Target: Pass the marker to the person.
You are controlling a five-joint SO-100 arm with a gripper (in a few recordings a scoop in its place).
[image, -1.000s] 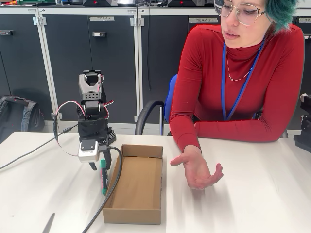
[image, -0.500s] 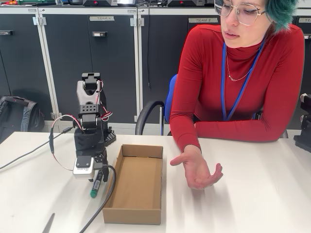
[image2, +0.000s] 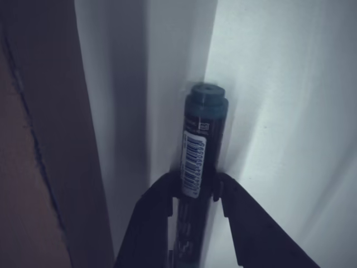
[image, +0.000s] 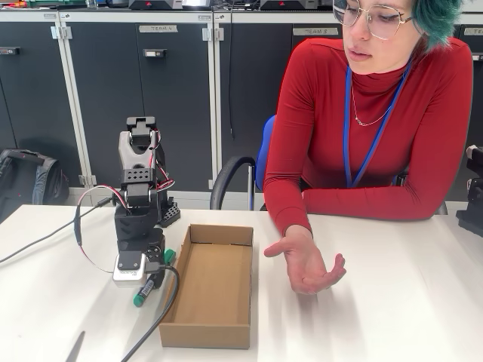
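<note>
The gripper [image2: 194,190] is squeezed tight on the marker [image2: 198,151], low over the white table [image: 392,302] beside the cardboard box [image: 211,286]. The person's hand [image: 308,264] lies open, palm up.

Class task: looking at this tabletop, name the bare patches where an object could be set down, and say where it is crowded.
Free: the table right of the person's open hand; the strip between that hand and the cardboard box; the box's empty floor; the near-left corner. Crowded: left of the box, where the gripper holds the marker amid cables.
</note>
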